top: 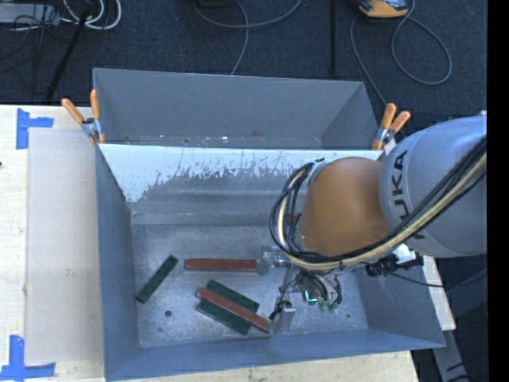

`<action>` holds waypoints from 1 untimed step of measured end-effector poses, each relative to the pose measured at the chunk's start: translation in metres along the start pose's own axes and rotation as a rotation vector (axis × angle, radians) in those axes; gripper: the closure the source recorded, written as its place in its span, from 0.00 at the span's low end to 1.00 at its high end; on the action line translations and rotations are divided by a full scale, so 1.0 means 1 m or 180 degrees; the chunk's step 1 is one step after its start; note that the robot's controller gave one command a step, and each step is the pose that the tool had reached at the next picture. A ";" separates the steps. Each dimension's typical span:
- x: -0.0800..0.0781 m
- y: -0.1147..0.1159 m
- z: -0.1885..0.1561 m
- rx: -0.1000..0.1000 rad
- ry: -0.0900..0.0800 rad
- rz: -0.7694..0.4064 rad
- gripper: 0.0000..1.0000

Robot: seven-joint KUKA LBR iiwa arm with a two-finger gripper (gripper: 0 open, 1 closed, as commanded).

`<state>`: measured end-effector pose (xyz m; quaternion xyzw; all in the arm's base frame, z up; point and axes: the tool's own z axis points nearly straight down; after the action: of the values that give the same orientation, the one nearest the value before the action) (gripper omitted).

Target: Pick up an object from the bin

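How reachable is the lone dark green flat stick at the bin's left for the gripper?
Probably yes: the dark green flat stick lies alone, nothing covering it; the gripper hangs farther right.

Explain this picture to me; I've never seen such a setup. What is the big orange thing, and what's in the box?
One camera looks down into a grey metal bin. The grey and orange shape is a robot arm reaching in from the right; its gripper hangs low over the floor. There lie a dark green stick at left, a reddish-brown stick in the middle, and a pile of green and brown sticks beside the gripper. I cannot tell if it holds anything.
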<state>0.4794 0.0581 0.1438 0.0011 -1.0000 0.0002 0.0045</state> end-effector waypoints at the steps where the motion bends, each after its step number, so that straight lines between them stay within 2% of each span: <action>1: -0.007 0.059 0.078 -0.0005 -0.0019 -0.0215 0.00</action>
<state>0.4855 0.1170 0.0660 0.0350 -0.9994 -0.0008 0.0016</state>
